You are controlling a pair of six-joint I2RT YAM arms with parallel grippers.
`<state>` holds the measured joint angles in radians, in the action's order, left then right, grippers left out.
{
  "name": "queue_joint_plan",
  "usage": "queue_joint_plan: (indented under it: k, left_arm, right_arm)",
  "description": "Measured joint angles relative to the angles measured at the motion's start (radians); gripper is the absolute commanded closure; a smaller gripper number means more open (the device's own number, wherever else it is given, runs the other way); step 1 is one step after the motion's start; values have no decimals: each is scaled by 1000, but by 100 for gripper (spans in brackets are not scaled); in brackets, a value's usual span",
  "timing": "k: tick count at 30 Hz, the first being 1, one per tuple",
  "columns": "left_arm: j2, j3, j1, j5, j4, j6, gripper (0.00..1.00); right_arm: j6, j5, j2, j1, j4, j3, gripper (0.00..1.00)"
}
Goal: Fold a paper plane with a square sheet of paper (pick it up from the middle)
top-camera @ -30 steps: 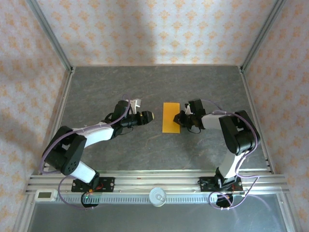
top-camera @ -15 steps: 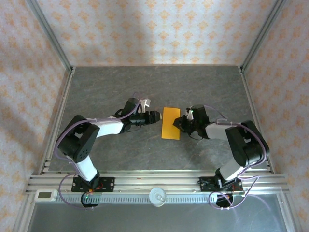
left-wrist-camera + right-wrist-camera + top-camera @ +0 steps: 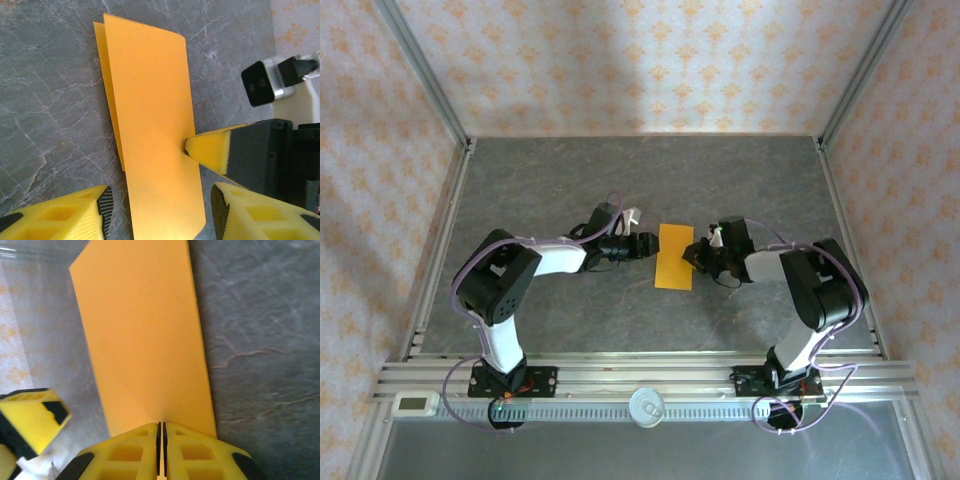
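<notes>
While looking down on the grey table [image 3: 550,180], found the square sheet of paper [image 3: 673,256] folded double, nipped by the closed right gripper [image 3: 692,256], straddled by parted fingers [image 3: 75,215] of the left gripper [image 3: 650,246].

Lab test cell, aluminium frame [image 3: 423,70], wallpapered panels [image 3: 640,60] (floral print), grey tabletop [image 3: 570,180]

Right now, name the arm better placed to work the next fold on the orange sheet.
Left, probably. The left gripper is open, with one edge of the square sheet of paper between its fingers, free to close. The right gripper is shut, its tips on the opposite edge, apparently pinning it.
</notes>
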<state>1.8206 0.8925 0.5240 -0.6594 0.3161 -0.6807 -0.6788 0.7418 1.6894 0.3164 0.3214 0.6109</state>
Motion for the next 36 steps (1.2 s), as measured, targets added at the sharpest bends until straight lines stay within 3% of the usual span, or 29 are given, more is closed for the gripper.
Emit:
queue_joint_plan:
  k: [15, 36]
  left_arm:
    - [71, 66, 35, -13, -87, 5, 49]
    - [121, 137, 39, -24, -186, 27, 70]
  right_arm:
    - [3, 11, 10, -11, 25, -4, 88]
    - [3, 21, 15, -15, 42, -10, 89]
